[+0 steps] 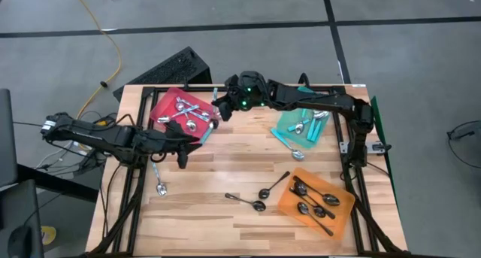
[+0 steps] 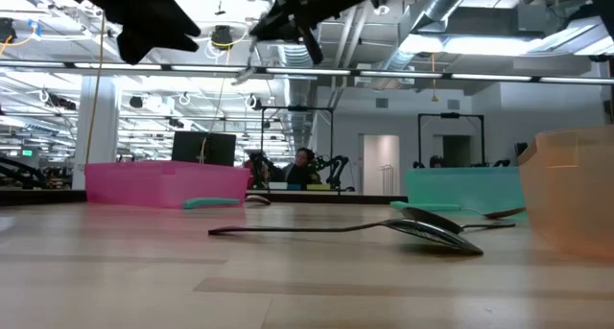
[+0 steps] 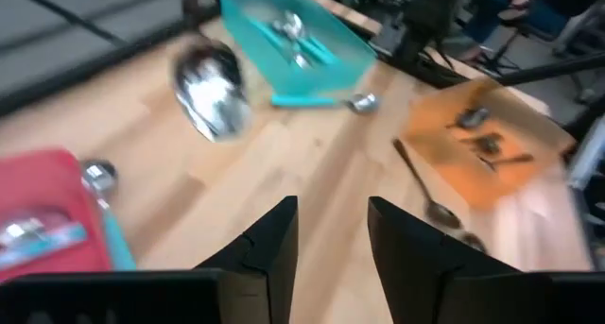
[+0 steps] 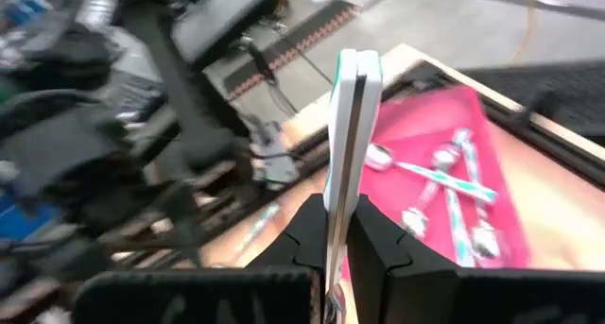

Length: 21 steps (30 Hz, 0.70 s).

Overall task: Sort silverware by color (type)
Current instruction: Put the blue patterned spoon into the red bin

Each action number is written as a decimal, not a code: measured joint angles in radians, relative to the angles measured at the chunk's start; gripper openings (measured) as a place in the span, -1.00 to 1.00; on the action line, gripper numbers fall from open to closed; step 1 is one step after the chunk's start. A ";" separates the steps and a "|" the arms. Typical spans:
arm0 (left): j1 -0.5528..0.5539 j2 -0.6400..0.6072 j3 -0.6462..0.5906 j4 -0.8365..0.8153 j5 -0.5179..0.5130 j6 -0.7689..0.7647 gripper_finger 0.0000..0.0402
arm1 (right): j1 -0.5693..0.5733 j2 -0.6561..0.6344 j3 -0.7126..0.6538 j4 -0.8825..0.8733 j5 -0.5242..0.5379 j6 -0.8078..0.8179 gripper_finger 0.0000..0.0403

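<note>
Because the right hand [image 4: 338, 231] is clamped only on the thin edge of a teal-handled silver spoon [image 4: 346, 140] above the translucent red tray [image 1: 167, 107], a slip could be caused by its smooth metal; the left hand [image 3: 331, 231], fingers apart, is held empty over the wooden tabletop [image 1: 225, 160].

Two spoons [image 1: 261, 198] on table [image 1: 225, 153] between trays [image 1: 316, 202]

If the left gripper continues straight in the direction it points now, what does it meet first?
In its wrist view the left gripper is open, empty and aimed across bare wooden table. A black spoon beside the orange tray lies slightly off that line, so probably the table first; depth is uncertain.
</note>
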 joint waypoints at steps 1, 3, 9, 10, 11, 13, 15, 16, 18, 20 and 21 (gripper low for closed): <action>0.000 -0.006 0.000 -0.013 0.017 -0.020 -0.43 | -0.007 0.001 -0.001 -0.004 0.000 0.008 -0.80; -0.005 -0.021 0.000 -0.036 0.040 -0.046 -0.43 | -0.020 0.028 0.001 0.031 0.000 0.016 -0.80; -0.040 -0.071 0.000 -0.092 0.135 -0.062 -0.43 | -0.053 0.095 0.004 0.104 -0.056 0.068 -0.80; -0.046 -0.081 0.000 -0.099 0.142 -0.071 -0.43 | -0.063 0.098 0.003 0.097 -0.067 0.075 -0.80; -0.051 -0.091 0.000 -0.111 0.144 -0.082 -0.43 | -0.071 0.100 0.000 0.090 -0.080 0.084 -0.80; -0.060 -0.107 0.000 -0.139 0.133 -0.102 -0.43 | -0.081 0.126 0.002 0.135 -0.082 0.095 -0.80; -0.066 -0.120 0.000 -0.156 0.115 -0.120 -0.43 | -0.090 0.148 0.011 0.162 -0.084 0.117 -0.80; -0.068 -0.124 0.000 -0.170 0.106 -0.127 -0.43 | -0.098 0.152 0.012 0.146 -0.090 0.127 -0.80; -0.071 -0.130 0.000 -0.187 0.101 -0.137 -0.43 | -0.099 0.183 0.031 0.187 -0.083 0.127 -0.80; -0.071 -0.135 0.000 -0.207 0.102 -0.145 -0.43 | -0.101 0.211 0.056 0.223 -0.084 0.135 -0.80; -0.071 -0.137 0.000 -0.216 0.102 -0.150 -0.43 | -0.108 0.215 0.063 0.198 -0.103 0.145 -0.80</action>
